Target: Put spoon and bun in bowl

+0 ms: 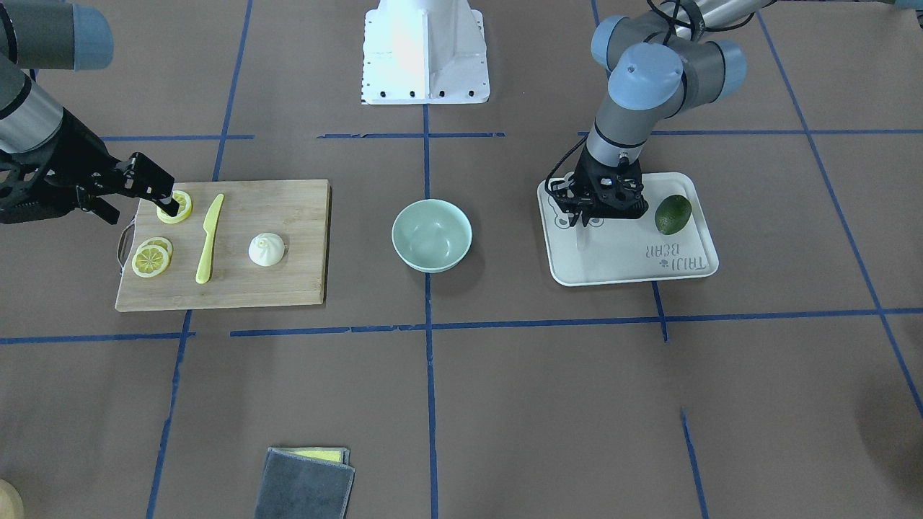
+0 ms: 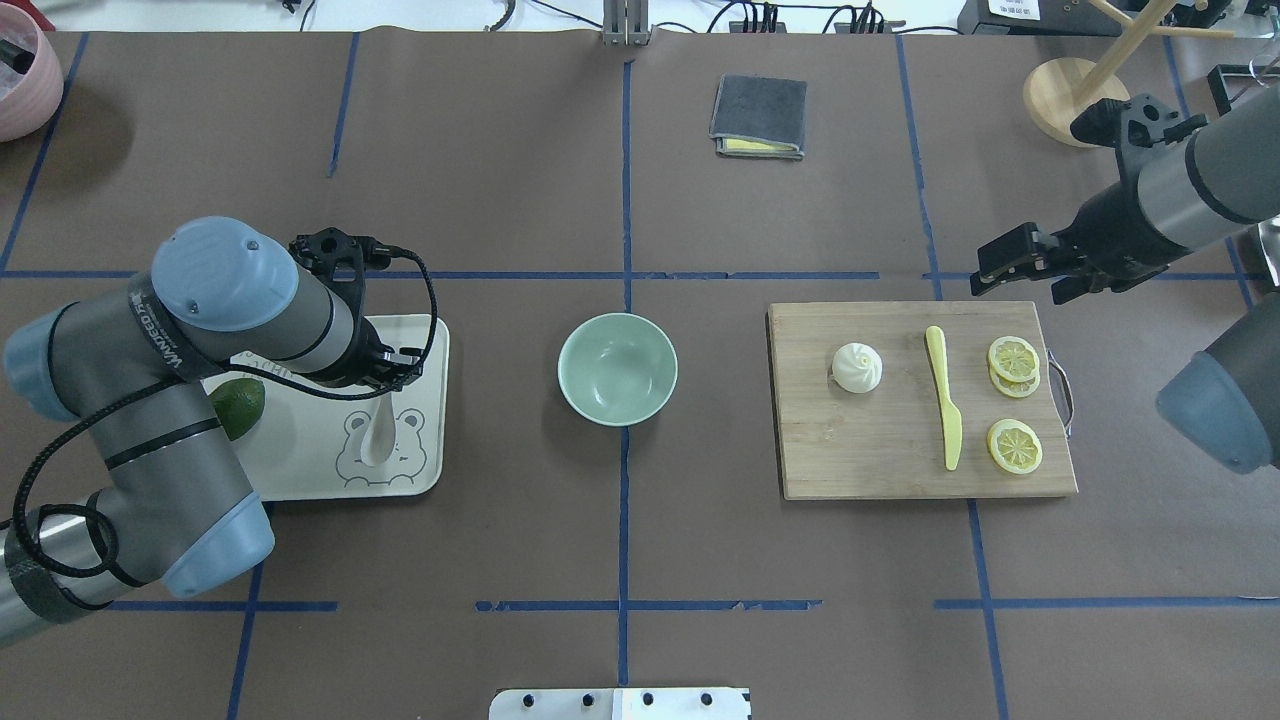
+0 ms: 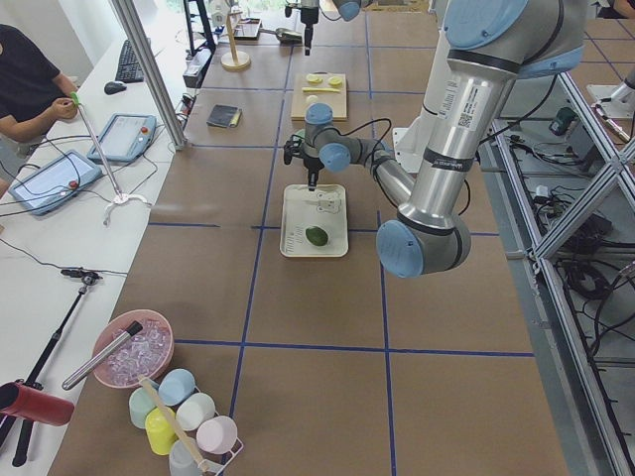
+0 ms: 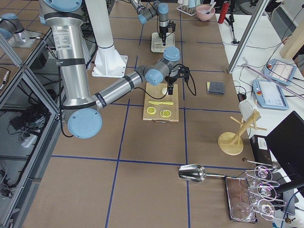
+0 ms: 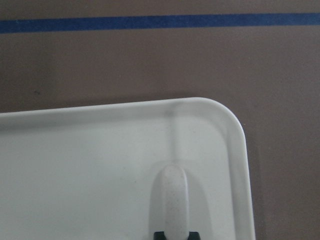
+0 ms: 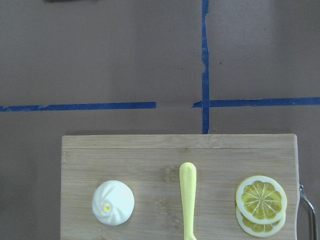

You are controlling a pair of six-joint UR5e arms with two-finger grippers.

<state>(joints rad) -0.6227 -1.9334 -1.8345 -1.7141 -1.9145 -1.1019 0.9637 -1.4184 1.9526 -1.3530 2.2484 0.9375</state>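
Spoon (image 2: 377, 440) sits pinched in the left gripper (image 2: 387, 388) at the tray (image 2: 300, 465), while the bun (image 2: 857, 367) waits on the cutting board (image 2: 880, 450) near the empty, wide-open right gripper (image 2: 1020, 280) and the bowl (image 2: 617, 370) holds nothing.

Both arms are grey metal tubes with pale blue round caps at the joints. The left arm (image 2: 170, 440) carries white lettering and a looping black cable; the right arm (image 2: 1210, 170) ends in black parts.
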